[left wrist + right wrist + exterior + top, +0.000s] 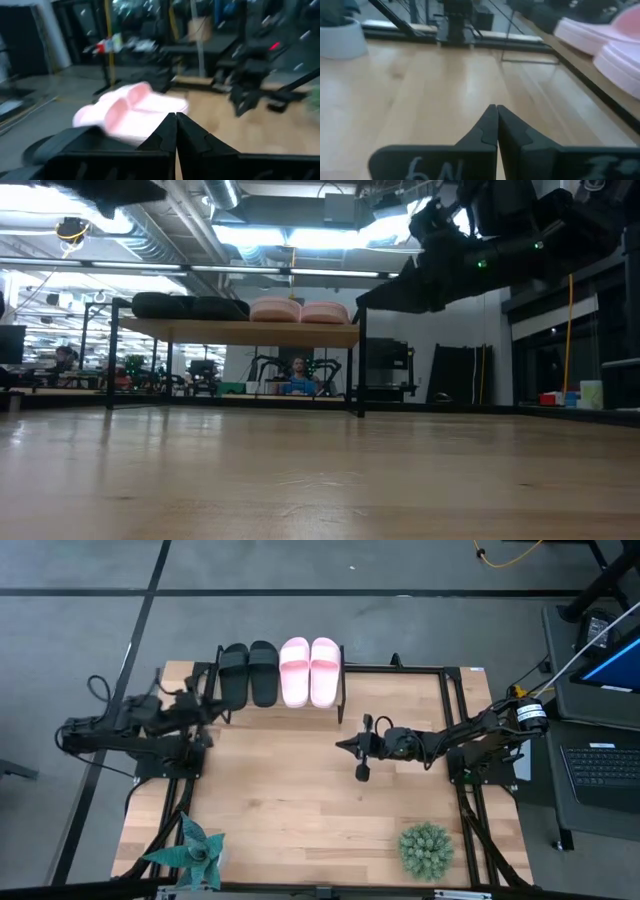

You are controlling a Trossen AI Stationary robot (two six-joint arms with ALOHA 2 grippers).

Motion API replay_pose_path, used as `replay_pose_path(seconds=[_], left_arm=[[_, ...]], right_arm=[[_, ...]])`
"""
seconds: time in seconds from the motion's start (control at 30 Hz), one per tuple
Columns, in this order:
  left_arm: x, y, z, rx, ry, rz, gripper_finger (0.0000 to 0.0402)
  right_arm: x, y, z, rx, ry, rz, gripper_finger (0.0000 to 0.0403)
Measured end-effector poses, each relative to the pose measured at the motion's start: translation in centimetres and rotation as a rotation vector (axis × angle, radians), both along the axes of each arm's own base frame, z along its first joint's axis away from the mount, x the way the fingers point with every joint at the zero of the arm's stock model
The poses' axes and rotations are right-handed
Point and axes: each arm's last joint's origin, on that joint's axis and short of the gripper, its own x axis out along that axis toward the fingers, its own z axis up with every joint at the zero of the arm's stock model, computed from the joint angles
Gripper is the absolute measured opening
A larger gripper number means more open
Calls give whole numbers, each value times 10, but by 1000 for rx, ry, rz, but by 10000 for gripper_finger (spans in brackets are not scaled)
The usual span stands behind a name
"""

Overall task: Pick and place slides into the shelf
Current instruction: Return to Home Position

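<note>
Tabletop [290,800] | plants [425,850] front edge | slides [295,672] seemingly fill shelf [240,333] | right end effector [342,744] mid-table

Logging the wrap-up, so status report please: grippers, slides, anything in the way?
Left gripper shut, empty, beside wooden-top black-legged shelf. Right gripper shut, empty, over tabletop. Matte black slide pair, pale pink slide pair all on shelf. Nothing blocking.

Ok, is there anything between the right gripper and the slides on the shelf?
Nothing visible. Only bare table lies between the right gripper, shut, and the shelf, where the pink slides and black slides sit side by side. The two potted plants stand at the opposite table edge. The left gripper is moving beside the shelf.
</note>
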Motion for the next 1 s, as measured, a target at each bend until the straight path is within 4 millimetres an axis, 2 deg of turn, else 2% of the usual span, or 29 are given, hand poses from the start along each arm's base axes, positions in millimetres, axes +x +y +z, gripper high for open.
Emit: replay_pose_path(seconds=[0.1, 0.17, 0.37, 0.53, 0.77, 1.0], left_arm=[[-16, -1, -10, -31, -80, -42, 0], [-18, -2, -22, -58, -99, -57, 0], [-1, -5, -67, -86, -92, -179, 0], [11, -7, -96, -97, -67, -234, 0], [18, -8, -115, -114, -83, -277, 0], [22, -8, -130, -106, -94, -302, 0]], right_arm=[[1, 1, 3, 4, -29, 36, 5], [1, 1, 5, -6, -55, 40, 5], [2, 3, 9, 20, -93, 90, 5], [2, 3, 9, 59, -99, 87, 5], [2, 0, 15, 68, -143, 99, 5], [-17, -16, 52, 119, -220, 186, 5]])
